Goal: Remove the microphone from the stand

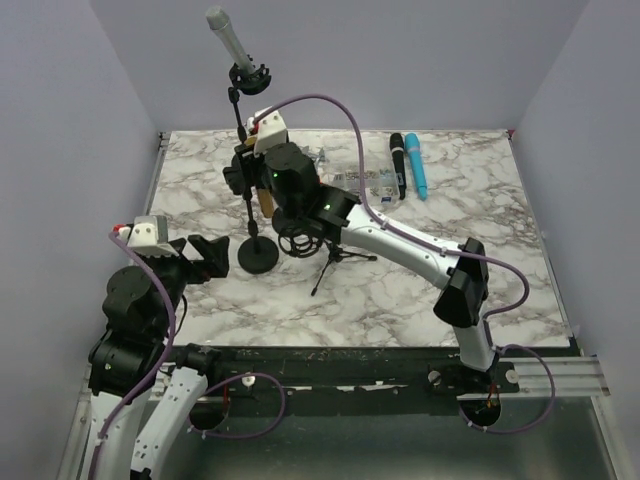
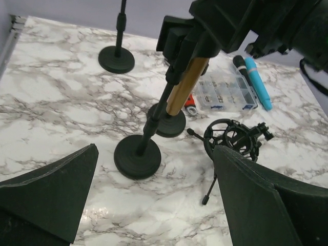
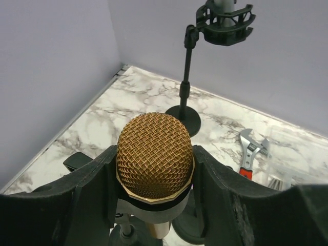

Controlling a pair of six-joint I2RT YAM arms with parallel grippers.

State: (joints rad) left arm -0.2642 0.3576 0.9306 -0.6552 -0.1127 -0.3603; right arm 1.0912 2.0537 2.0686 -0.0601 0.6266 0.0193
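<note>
A gold microphone (image 3: 155,154) with a mesh head stands tilted on a black stand (image 2: 154,120) with a round base (image 1: 258,257) at mid-left of the table. My right gripper (image 3: 154,152) is shut on the microphone just below its head, one finger on each side. In the left wrist view the gold body (image 2: 187,84) runs alongside the stand's pole, and my right gripper (image 2: 205,20) hides the clip. My left gripper (image 1: 212,258) is open and empty, high over the table just left of the stand's base (image 2: 137,156).
A second stand (image 1: 240,100) at the back holds a grey microphone (image 1: 228,35). A shock mount on a small tripod (image 2: 236,138) stands right of the base. A clear parts box (image 2: 225,92), a red-handled wrench (image 3: 249,151), and black (image 1: 397,160) and blue (image 1: 416,165) microphones lie at the back.
</note>
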